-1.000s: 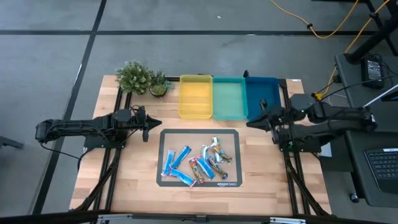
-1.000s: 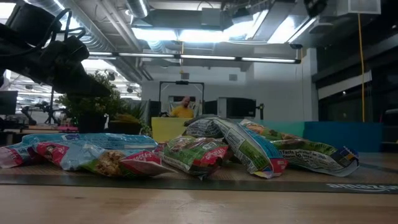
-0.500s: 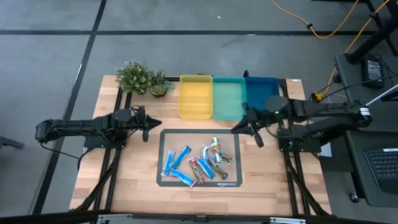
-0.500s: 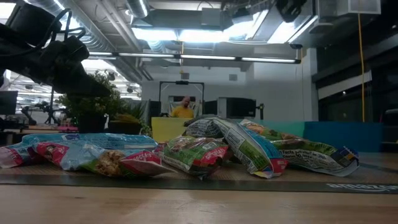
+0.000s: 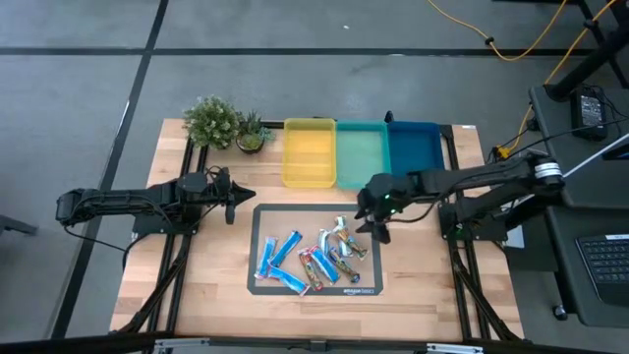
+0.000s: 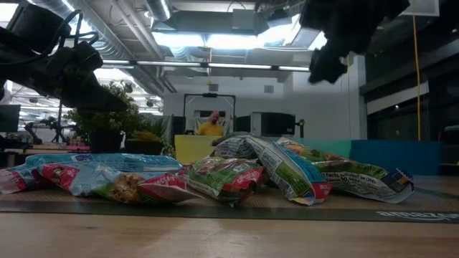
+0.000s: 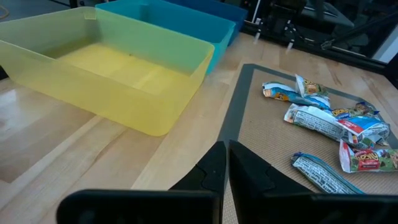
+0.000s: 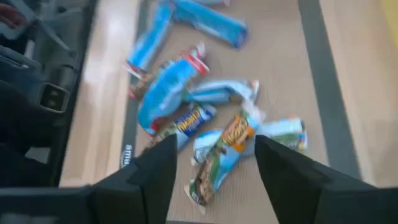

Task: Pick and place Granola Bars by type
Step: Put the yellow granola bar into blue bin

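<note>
mat (image 5: 364, 285) – "amazon basics" label, wrappers unreadable

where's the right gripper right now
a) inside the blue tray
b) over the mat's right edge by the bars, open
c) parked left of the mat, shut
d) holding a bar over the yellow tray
b: the right gripper hangs open over the mat's right edge, beside the granola bars, with nothing between its fingers.
</note>
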